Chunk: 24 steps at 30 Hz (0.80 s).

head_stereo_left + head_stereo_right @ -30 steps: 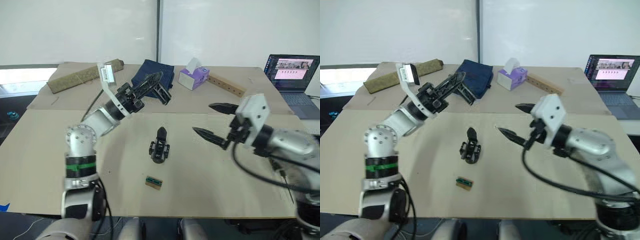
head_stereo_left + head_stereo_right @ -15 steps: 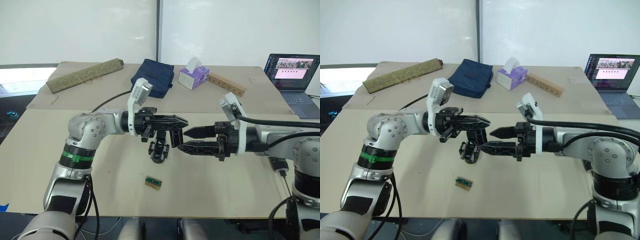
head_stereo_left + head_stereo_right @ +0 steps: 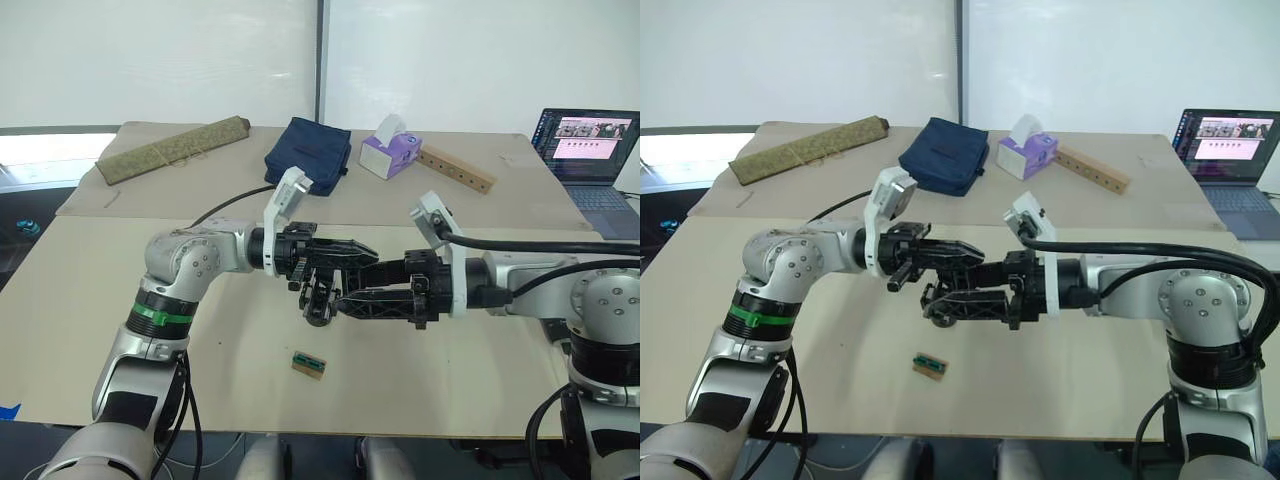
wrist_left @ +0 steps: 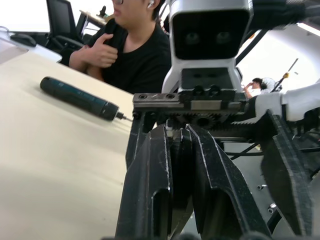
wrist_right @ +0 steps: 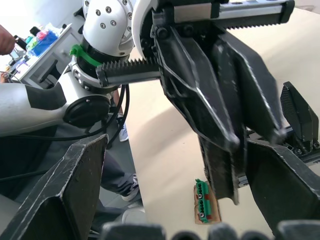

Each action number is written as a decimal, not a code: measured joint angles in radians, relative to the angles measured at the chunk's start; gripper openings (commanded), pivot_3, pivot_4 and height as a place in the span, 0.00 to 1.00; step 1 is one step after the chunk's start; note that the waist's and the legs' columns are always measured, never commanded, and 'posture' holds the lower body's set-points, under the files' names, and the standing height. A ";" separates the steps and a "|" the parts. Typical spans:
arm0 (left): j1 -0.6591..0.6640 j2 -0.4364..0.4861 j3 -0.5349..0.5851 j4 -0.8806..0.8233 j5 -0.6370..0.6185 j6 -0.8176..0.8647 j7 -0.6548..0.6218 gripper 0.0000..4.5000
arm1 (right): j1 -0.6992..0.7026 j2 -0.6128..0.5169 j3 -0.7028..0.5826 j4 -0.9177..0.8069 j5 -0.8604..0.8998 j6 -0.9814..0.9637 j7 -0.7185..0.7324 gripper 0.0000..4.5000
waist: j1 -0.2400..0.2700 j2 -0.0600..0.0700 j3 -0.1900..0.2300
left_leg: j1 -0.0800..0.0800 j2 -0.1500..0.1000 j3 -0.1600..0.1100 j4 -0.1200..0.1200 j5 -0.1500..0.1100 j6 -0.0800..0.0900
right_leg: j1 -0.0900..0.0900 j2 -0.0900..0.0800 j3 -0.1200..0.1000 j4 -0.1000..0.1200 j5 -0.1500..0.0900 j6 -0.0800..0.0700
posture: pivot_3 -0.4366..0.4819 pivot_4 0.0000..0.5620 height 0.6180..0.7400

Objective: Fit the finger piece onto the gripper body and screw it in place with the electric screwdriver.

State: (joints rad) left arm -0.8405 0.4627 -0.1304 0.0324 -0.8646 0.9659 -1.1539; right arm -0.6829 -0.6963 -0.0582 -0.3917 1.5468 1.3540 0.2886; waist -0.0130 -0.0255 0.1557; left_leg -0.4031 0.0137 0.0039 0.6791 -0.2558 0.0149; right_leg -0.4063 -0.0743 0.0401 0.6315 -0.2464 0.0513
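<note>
Two grippers are meeting over one gripper body [image 3: 318, 300].
The left gripper [image 3: 362, 252] is looking nearly closed and holding something; the right gripper [image 3: 343, 300] is gaping wide, empty.

You see both claws, left [image 3: 362, 252] and right [image 3: 345, 300], meeting over the gripper body [image 3: 319, 302] on the worktop [image 3: 80, 300].

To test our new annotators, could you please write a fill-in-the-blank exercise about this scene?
The fingers of the right gripper are ___.
The electric screwdriver lies on the ___.
The tissue box is coloured ___.
The laptop stands at the robot's ___ side.
Missing words: open; table; purple; right.
</note>
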 measured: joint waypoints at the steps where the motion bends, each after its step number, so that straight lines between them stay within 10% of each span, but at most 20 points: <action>1: 0.002 0.000 0.000 0.000 0.001 0.001 -0.002 0.01 | 0.000 0.000 0.005 0.000 0.009 -0.001 -0.008 0.88 | 0.000 0.000 0.000 | 0.000 0.000 0.000 0.000 0.000 0.000 | 0.000 0.000 0.000 0.000 0.000 0.000 | 0.48 0.27 1.00; 11: 0.009 0.001 -0.003 -0.021 0.006 0.001 -0.044 0.01 | 0.018 -0.010 0.013 0.008 0.005 -0.030 -0.052 0.13 | 0.000 0.000 0.000 | -0.001 0.000 0.000 0.000 0.000 0.000 | 0.000 0.000 0.000 0.000 0.000 0.000 | 0.48 0.27 1.00; 19: 0.016 0.010 0.000 -0.019 -0.021 0.040 -0.077 0.01 | 0.037 -0.009 0.022 -0.031 -0.014 -0.046 -0.027 0.10 | 0.000 0.000 0.000 | -0.001 0.000 0.000 0.000 0.000 0.000 | 0.000 0.000 0.000 0.000 0.000 0.000 | 0.48 0.27 1.00; 24: 0.016 0.043 0.031 -0.022 -0.022 0.026 -0.089 0.53 | 0.054 -0.012 0.029 -0.056 -0.063 -0.084 0.024 0.09 | -0.002 0.000 0.000 | -0.001 0.000 0.000 0.000 0.000 0.000 | -0.001 0.001 0.000 0.000 0.000 0.000 | 0.48 0.27 1.00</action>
State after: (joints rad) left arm -0.8241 0.5061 -0.0998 0.0101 -0.8861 0.9915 -1.2429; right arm -0.6289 -0.7080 -0.0289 -0.4474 1.4835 1.2695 0.3125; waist -0.0149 -0.0255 0.1558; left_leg -0.4037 0.0138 0.0039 0.6792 -0.2556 0.0152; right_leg -0.4069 -0.0738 0.0399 0.6317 -0.2464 0.0514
